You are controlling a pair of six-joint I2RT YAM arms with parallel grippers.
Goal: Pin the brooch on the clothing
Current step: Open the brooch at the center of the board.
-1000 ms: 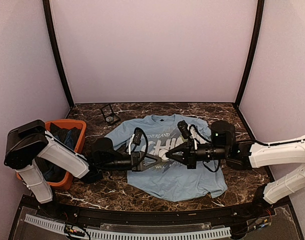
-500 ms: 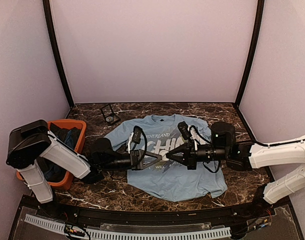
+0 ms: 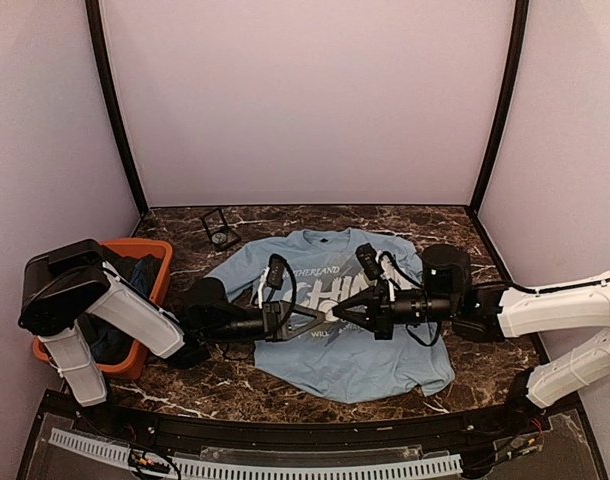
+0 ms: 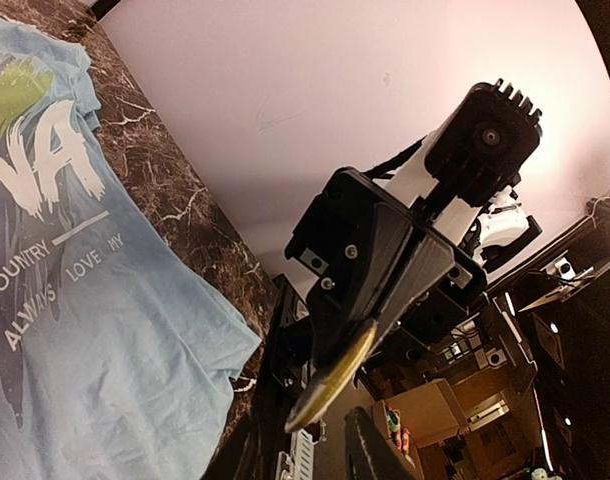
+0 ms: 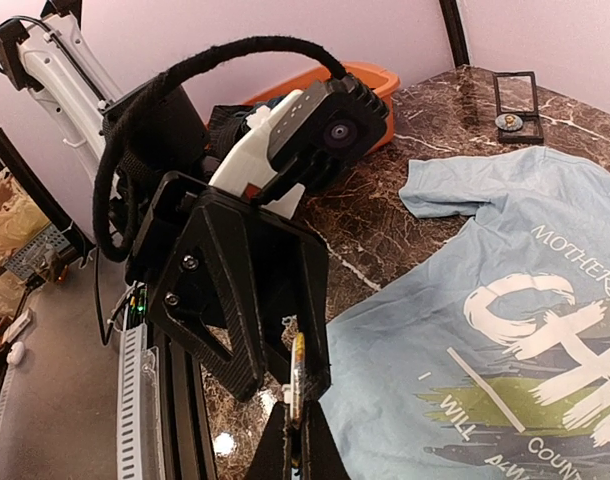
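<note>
On the marble table (image 3: 445, 222) we find an orange bin (image 3: 145, 244) at the left edge — dark garments (image 3: 140, 270) inside — and a small black-framed case (image 3: 221, 230) near the back wall (image 3: 305, 100).

I see the T-shirt (image 3: 355, 365) flat in the middle of the table (image 3: 415, 216), collar at the far end. The bin (image 3: 157, 252) sits left of it at the table's left edge, with garments (image 3: 135, 272) inside. The case (image 3: 221, 230) lies behind the shirt's left sleeve, near it but apart. Over the chest lettering the left gripper (image 3: 318, 317) and right gripper (image 3: 337, 312) meet tip to tip. The brooch (image 5: 297, 375) sits edge-on at the right gripper's tips, between the two.
</note>
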